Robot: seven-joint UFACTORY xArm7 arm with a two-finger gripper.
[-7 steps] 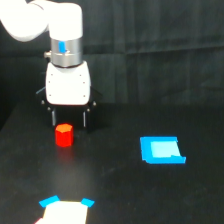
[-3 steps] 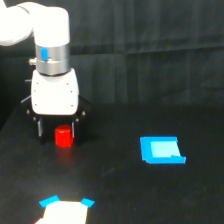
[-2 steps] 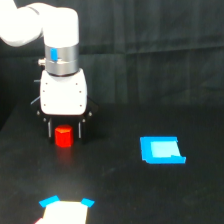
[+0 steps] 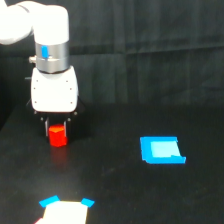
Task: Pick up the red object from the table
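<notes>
The red object (image 4: 57, 138) is a small bright red-orange block standing on the black table (image 4: 125, 192) at the exterior view's left. My gripper (image 4: 57, 132) hangs straight down over it from the white arm, its white body just above the block. The two dark fingers sit tight against the block's left and right sides, shut on it. The block's base looks level with the table, with a faint red glow beneath it; I cannot tell whether it is off the surface.
A flat blue rectangle (image 4: 161, 150) with a lighter centre lies to the exterior view's right of the block. A white sheet with blue corners (image 4: 62, 212) lies at the bottom edge. A dark curtain backs the table.
The gripper came down around the block, shifted slightly toward the exterior view's left, and its fingers narrowed from wide apart to tight against the block. The blue rectangle has not moved.
</notes>
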